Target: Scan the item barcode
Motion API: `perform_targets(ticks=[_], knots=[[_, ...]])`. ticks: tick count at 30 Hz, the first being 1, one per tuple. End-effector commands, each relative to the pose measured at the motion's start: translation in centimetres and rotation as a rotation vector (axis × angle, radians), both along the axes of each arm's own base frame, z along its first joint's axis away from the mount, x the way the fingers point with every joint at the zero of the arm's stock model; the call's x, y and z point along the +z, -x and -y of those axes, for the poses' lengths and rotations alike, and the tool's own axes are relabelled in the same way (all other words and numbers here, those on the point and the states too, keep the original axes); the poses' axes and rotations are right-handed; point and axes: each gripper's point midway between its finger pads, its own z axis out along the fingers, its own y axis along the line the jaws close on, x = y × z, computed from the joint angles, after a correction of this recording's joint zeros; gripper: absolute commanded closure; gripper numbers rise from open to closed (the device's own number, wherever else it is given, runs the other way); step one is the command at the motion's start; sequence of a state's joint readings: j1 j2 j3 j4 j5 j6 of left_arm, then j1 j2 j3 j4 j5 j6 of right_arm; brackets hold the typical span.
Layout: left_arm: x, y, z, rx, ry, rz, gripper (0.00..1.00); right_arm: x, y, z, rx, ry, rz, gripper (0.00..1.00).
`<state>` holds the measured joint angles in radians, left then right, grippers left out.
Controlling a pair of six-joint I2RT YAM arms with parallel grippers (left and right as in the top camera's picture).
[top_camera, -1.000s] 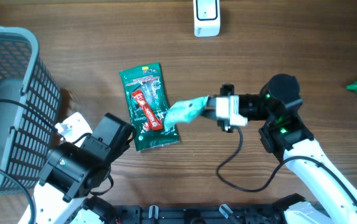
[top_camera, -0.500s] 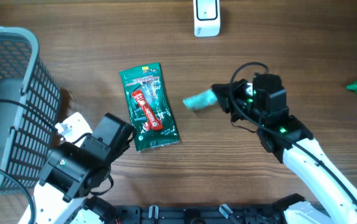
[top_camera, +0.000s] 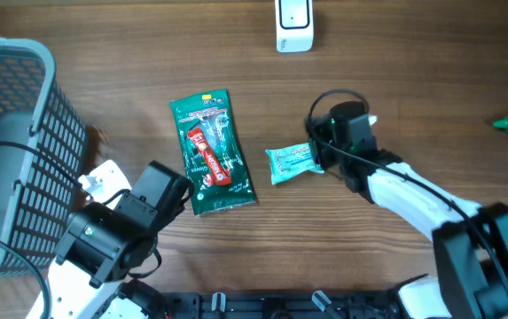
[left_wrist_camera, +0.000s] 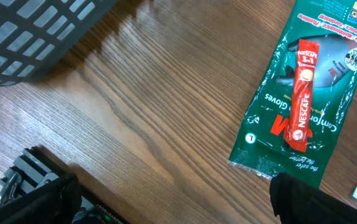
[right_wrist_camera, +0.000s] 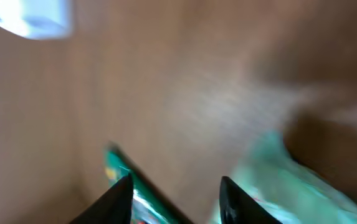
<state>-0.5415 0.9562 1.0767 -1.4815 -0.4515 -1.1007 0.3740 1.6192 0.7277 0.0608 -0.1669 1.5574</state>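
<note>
Your teal packet [top_camera: 291,163] lies flat on the worktop [top_camera: 395,80], just right of the green glove pack [top_camera: 211,151]. Your right claw [top_camera: 318,158] sits at its right end, fingers seemingly parted, gripping nothing; blurry view. Left claw [left_wrist_camera: 172,194] spread wide, empty

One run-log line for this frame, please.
left gripper open, idle beside glove pack | right gripper open at teal packet | teal packet flat on table, apart from scanner

Small pale-teal plastic snack packet [top_camera: 291,163] carries white print; flat dark-green glove pack [top_camera: 221,131] bears a red stick sachet [top_camera: 211,156].
</note>
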Motion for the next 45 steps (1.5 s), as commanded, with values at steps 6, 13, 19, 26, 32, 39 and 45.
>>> perform_targets(ticks=[6, 13, 19, 26, 32, 39, 45], knots=[[0.2, -0.1, -0.2, 0.002, -0.006, 0.011, 0.0, 1.4, 1.8, -3.2, 0.25, -0.079, 0.026, 0.49], [0.2, -0.1, -0.2, 0.002, -0.006, 0.011, 0.0, 2.8, 5.0, -0.3, 0.185, 0.019, -0.062, 0.18], [0.2, -0.1, -0.2, 0.002, -0.006, 0.011, 0.0, -2.3, 6.4, 1.9, 0.108, 0.159, -0.224, 0.39], [0.2, -0.1, -0.2, 0.002, -0.006, 0.011, 0.0, -5.3, 5.0, -0.4, 0.15, 0.162, -0.19, 0.51], [0.2, -0.1, -0.2, 0.002, -0.005, 0.011, 0.0, -6.3, 5.2, -0.1, 0.131, 0.178, -0.218, 0.96], [0.2, -0.1, -0.2, 0.002, -0.006, 0.011, 0.0, 3.4, 5.6, -1.9, 0.06, -0.125, -0.157, 0.96], [0.2, -0.1, -0.2, 0.002, -0.006, 0.011, 0.0, 11.3, 9.5, -1.3, -0.16, -0.462, -0.29, 0.96]])
